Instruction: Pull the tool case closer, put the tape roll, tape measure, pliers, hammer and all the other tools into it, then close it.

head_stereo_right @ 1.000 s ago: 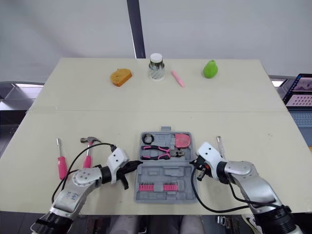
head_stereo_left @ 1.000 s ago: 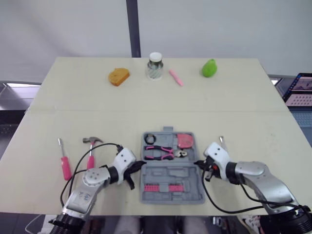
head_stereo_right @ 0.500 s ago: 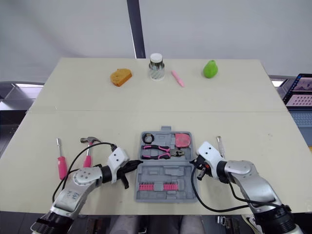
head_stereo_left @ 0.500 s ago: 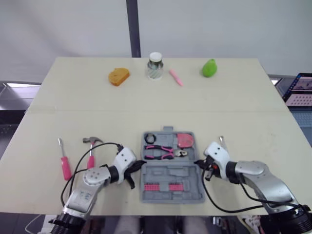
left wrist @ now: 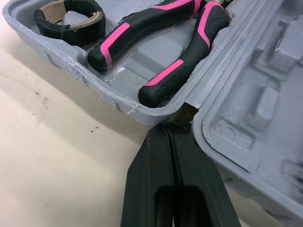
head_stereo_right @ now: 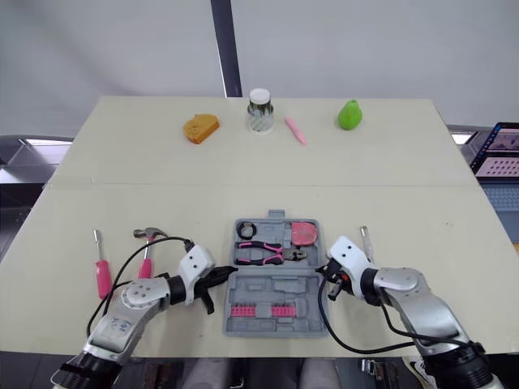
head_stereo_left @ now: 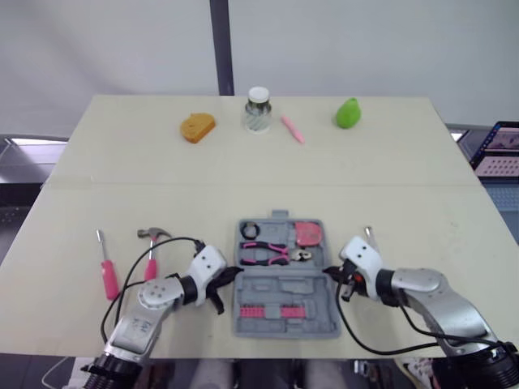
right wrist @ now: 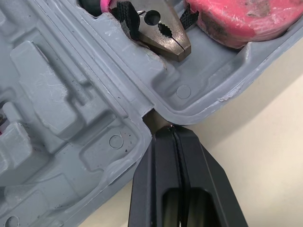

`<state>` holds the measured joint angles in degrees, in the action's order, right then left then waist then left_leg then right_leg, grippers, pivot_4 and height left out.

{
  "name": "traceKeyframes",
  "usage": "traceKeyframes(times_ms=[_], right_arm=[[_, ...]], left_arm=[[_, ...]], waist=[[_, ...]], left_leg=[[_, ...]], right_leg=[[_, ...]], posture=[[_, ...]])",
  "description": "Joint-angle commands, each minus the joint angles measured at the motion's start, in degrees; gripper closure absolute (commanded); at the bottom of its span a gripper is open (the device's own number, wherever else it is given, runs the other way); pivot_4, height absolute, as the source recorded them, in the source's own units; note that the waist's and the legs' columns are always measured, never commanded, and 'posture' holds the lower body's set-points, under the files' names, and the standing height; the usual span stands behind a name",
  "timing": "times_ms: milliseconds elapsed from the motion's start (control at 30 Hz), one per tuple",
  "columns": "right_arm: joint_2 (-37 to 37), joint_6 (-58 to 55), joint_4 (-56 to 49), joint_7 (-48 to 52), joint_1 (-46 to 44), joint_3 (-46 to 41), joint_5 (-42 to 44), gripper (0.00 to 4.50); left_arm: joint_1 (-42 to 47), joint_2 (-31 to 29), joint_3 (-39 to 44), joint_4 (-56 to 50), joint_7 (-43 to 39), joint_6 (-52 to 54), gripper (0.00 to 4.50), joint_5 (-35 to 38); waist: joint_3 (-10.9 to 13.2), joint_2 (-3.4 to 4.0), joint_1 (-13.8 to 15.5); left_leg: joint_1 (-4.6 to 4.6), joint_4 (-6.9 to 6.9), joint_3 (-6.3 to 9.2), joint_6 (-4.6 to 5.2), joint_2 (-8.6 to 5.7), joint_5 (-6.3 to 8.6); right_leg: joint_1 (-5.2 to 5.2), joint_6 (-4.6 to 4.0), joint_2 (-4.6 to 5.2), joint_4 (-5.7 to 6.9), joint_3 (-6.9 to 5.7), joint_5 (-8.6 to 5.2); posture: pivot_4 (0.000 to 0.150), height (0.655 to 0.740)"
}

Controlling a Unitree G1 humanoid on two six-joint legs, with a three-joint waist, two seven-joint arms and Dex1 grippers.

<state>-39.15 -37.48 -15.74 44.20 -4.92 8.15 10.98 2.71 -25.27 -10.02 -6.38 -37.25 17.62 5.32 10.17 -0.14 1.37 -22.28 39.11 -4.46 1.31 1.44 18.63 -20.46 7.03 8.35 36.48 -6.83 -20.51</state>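
The grey tool case (head_stereo_left: 285,288) lies open near the table's front edge. Its far half holds a black tape roll (head_stereo_left: 249,230), pink-and-black pliers (head_stereo_left: 272,254) and a pink tape measure (head_stereo_left: 307,234); its near half holds a row of pink bits (head_stereo_left: 272,311). My left gripper (head_stereo_left: 233,275) is shut, its tips in the hinge notch on the case's left side (left wrist: 168,130). My right gripper (head_stereo_left: 328,271) is shut at the hinge notch on the right side (right wrist: 171,128). A hammer (head_stereo_left: 152,247) and a pink screwdriver (head_stereo_left: 106,271) lie left of the case. A small screwdriver (head_stereo_left: 369,235) lies right of it.
Along the table's far edge stand an orange bread-shaped object (head_stereo_left: 197,127), a glass jar (head_stereo_left: 258,109), a pink pen (head_stereo_left: 292,128) and a green pear (head_stereo_left: 348,113). A laptop (head_stereo_left: 499,150) shows beyond the right edge.
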Motion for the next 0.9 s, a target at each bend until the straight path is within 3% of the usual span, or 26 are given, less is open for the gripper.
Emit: traceKeyframes(times_ms=[33, 367, 633, 900], right_arm=[[-1.1, 0.4, -1.3, 0.6, 1.2, -1.5, 0.7, 4.46], [-5.0, 1.7, -1.0, 1.9, 3.2, -5.8, 1.8, 4.46], [-9.6, -1.6, -8.4, 8.7, 7.8, -16.4, 12.3, 4.46], [-13.6, 0.0, -9.7, 16.9, 19.0, -26.6, 18.7, 4.46]], left_arm=[[-0.2, -1.5, 1.9, -2.0, -0.3, 0.7, 4.47, 0.6], [-2.6, -5.2, 5.8, -5.3, -2.0, 2.2, 4.47, 3.2], [-5.9, -9.5, 18.6, -17.0, -7.5, 7.8, 4.47, 17.2], [-19.7, -12.7, 31.0, -23.0, -13.2, 7.1, 4.47, 25.5]], waist=[[0.0, 0.00, 0.0], [0.0, 0.00, 0.0], [0.0, -0.01, 0.0], [0.0, -0.01, 0.0]], left_leg=[[0.00, 0.00, 0.00, 0.00, 0.00, 0.00], [-0.01, 0.00, 0.00, 0.00, 0.02, 0.00], [-0.05, -0.01, 0.04, 0.00, 0.06, 0.01], [0.01, -0.04, 0.06, -0.01, 0.10, 0.06]], right_leg=[[0.00, 0.00, 0.00, 0.00, 0.00, 0.00], [-0.01, 0.00, 0.01, -0.02, 0.00, 0.00], [0.01, 0.00, 0.13, -0.10, 0.01, 0.00], [0.15, 0.00, 0.12, -0.52, 0.03, 0.00]], posture=[[0.150, 0.6950], [0.150, 0.6950], [0.150, 0.6950], [0.150, 0.6950]])
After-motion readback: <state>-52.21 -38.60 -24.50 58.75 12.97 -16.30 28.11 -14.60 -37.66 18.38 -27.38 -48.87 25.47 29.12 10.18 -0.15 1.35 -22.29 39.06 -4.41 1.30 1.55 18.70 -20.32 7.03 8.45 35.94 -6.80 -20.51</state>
